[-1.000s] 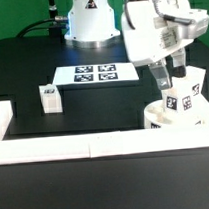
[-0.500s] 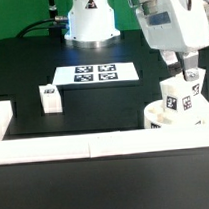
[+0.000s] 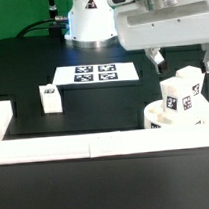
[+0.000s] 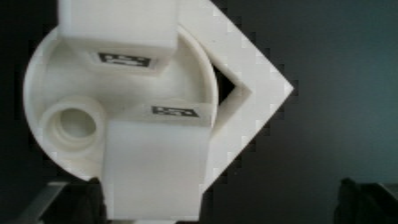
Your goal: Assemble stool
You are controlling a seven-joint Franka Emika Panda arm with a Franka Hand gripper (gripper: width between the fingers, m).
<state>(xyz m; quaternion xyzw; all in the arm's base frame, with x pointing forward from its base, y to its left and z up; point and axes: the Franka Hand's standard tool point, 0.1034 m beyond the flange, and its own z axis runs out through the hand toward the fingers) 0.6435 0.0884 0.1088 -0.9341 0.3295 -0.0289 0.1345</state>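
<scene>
The white round seat (image 3: 166, 119) sits at the exterior view's right, against the front rail. Two tagged leg blocks (image 3: 179, 96) stand upright in it, close together. A third leg block (image 3: 50, 98) stands alone on the black table at the exterior view's left. My gripper (image 3: 180, 62) hangs above the seat's legs, open and empty, its fingers (image 3: 155, 59) spread wide and clear of them. The wrist view looks down on the seat (image 4: 71, 90), its empty round socket (image 4: 75, 122) and the two legs (image 4: 169, 150). The dark fingertips (image 4: 61, 202) show at that picture's edge, far apart.
The marker board (image 3: 96, 73) lies at the back middle of the table. A long white border rail (image 3: 85, 146) runs along the front, with a short arm (image 3: 1, 117) at the exterior view's left. The robot base (image 3: 90, 18) stands behind.
The gripper has let go of the leg on the seat, risen off it and turned at the wrist. Its fingers now stand wider apart. Both legs stay upright in the seat.
</scene>
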